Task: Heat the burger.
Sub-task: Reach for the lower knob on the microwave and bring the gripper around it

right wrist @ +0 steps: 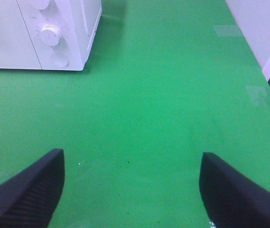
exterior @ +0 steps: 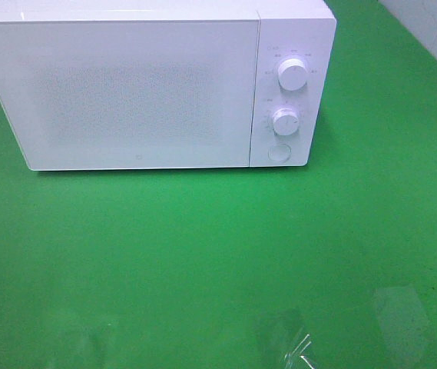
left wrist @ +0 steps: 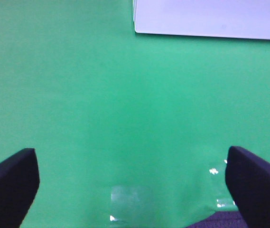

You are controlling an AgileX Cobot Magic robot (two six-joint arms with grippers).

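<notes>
A white microwave [exterior: 137, 84] stands at the back of the green table with its door shut; its corner shows in the left wrist view [left wrist: 210, 19] and its knob side in the right wrist view [right wrist: 54, 33]. The burger is out of view in every frame. My left gripper [left wrist: 132, 190] is open and empty over bare green cloth. My right gripper [right wrist: 132, 190] is open and empty over bare green cloth, apart from the microwave. Neither gripper shows in the exterior high view.
The microwave panel has two round knobs [exterior: 292, 74] and a round button [exterior: 279, 151]. Clear tape patches [exterior: 291, 342] lie on the green cloth [exterior: 203, 254] near the front edge. A pale wall [right wrist: 263, 28] borders the table's right side.
</notes>
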